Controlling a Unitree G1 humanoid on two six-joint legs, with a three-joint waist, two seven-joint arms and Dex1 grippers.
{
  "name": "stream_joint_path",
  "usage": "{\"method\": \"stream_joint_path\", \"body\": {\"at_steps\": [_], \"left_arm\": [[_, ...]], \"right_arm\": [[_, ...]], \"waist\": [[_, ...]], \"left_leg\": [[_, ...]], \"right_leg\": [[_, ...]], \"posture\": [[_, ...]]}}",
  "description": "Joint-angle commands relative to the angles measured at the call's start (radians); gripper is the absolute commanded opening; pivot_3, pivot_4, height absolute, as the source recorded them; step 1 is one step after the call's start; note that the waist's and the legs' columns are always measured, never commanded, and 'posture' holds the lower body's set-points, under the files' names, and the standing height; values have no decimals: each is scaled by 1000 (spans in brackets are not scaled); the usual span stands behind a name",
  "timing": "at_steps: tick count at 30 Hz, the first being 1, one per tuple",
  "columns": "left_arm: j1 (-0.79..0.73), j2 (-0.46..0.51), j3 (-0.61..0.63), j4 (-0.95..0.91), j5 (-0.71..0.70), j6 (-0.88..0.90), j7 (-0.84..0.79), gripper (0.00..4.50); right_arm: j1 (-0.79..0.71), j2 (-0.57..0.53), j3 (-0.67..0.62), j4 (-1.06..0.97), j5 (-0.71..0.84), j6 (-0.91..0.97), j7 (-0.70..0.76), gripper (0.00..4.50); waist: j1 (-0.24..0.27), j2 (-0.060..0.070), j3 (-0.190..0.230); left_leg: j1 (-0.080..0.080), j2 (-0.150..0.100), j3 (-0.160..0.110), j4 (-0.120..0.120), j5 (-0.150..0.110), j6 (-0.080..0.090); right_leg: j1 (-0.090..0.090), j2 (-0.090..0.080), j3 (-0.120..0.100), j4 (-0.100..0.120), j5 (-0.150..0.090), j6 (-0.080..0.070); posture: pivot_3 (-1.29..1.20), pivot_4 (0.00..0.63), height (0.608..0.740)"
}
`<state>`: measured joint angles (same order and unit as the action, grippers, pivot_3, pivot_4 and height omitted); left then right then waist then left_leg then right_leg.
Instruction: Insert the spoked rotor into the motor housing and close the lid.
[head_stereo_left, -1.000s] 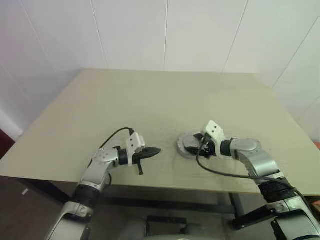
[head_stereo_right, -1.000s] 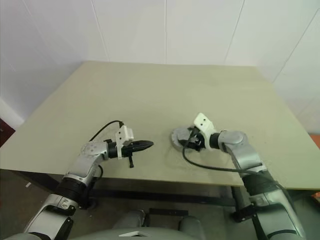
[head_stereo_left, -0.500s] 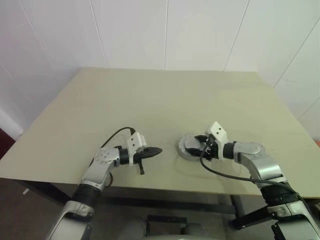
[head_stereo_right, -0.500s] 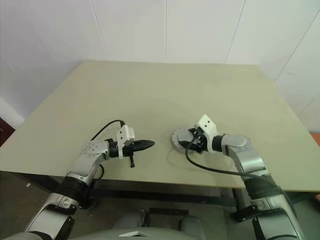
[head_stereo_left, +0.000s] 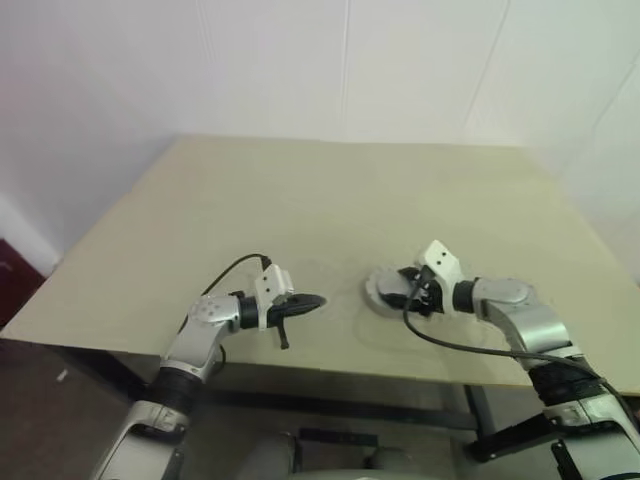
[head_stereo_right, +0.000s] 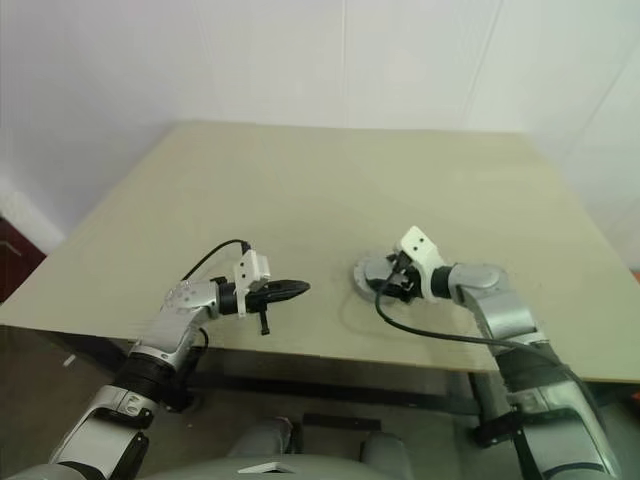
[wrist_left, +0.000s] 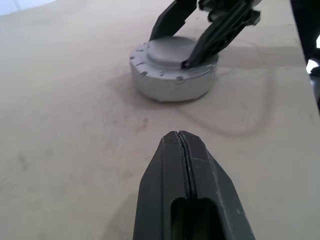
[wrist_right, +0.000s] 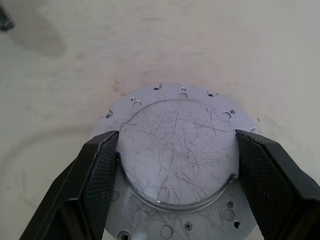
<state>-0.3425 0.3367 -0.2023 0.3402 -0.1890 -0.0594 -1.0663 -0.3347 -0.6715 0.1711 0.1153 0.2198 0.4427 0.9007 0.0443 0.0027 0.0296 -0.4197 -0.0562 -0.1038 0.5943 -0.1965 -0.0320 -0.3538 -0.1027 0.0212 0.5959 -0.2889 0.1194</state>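
The wide, pale beige table (head_stereo_left: 330, 200) carries one stacked assembly near its front edge, a little to the robot's right of centre: the round silver-grey metal motor housing (wrist_left: 170, 82), a squat drum with small screws around its rim, and seated on top of it the flat, scratched grey disc of the lid (wrist_right: 177, 152). No copper windings or spoked rotor can be seen, so the rotor is judged to be inside already, though nothing confirms that. The right gripper (wrist_right: 176, 165) reaches in from the right with its two black fingers (wrist_right: 102, 170) spread wide, one against each side of the raised lid disc, gripping it by the edge; the holed flange of the housing shows beyond and below them. The left gripper (wrist_left: 186, 150) hangs just above bare table to the left, well apart from the housing, its fingers pressed together on nothing and pointing toward the assembly. The step in hand looks like seating or turning the lid closed. To do it well, the right gripper should keep its pads level on opposite edges so the disc does not tip, press straight down rather than sideways, and check that the lid sits flush all round. If the housing starts to slide or spin, the idle left gripper could come in and brace its wall.
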Motion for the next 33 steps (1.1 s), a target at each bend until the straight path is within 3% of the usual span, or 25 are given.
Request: {"method": "stream_joint_path", "body": {"at_steps": [1, 3, 7, 10, 14, 18, 21, 33], "left_arm": [[-29, -2, 9, -7, 0, -25, 1, 0], [-30, -2, 10, -2, 0, -27, 1, 0], [-37, -5, 9, 7, 1, -33, 1, 0], [-41, -8, 9, 13, 2, -38, 1, 0], [-47, -18, 10, 17, -3, -46, -1, 0], [-60, -24, 16, 26, -7, -52, -2, 0], [-64, -25, 18, 30, -7, -56, 0, 0], [-68, -28, 14, 30, -6, -56, -2, 0]], "right_arm": [[114, -21, 79, -38, 19, 59, 122, 3218], [118, -20, 60, -90, 53, 56, 146, 3218], [115, -4, 6, -156, 106, 16, 172, 3218], [94, -7, -15, -177, 139, 13, 210, 3218], [71, -61, 2, -193, 185, 60, 343, 3218], [44, -106, 54, -127, 102, -3, 396, 3218], [34, -112, 100, -64, 12, -83, 379, 3218], [6, -111, 163, 9, -113, -132, 310, 3218]], "waist": [[9, -2, -2], [15, -4, -3], [16, -8, -5], [9, -8, -5], [-4, -7, -3], [-4, -7, 1], [-4, -6, 3], [-4, -7, 2]], "left_leg": [[0, 0, 1, 0, 0, 0], [2, 0, -1, 0, 0, 0], [2, 0, -5, 0, -3, 7], [2, 1, -4, -1, -7, -1], [1, 0, -4, -3, -7, -1], [2, 0, -2, 2, -11, 6], [15, 0, 1, 4, -13, 3], [17, 0, -5, 13, -12, 3]], "right_leg": [[0, 0, 0, 2, 0, 0], [0, 1, 0, 3, 2, -3], [-7, 6, 0, 9, -5, 13], [-14, 6, 1, 24, -12, 5], [-15, 6, 0, 24, -13, 5], [-8, 6, 0, 21, -16, 9], [1, 6, -1, 21, -18, 6], [4, 7, 1, 28, -17, 5]], "posture": [[0, 0, 740], [0, 0, 740], [0, 0, 740], [0, 0, 740], [0, 0, 740], [0, 0, 740], [0, 0, 740], [0, 0, 740]]}}
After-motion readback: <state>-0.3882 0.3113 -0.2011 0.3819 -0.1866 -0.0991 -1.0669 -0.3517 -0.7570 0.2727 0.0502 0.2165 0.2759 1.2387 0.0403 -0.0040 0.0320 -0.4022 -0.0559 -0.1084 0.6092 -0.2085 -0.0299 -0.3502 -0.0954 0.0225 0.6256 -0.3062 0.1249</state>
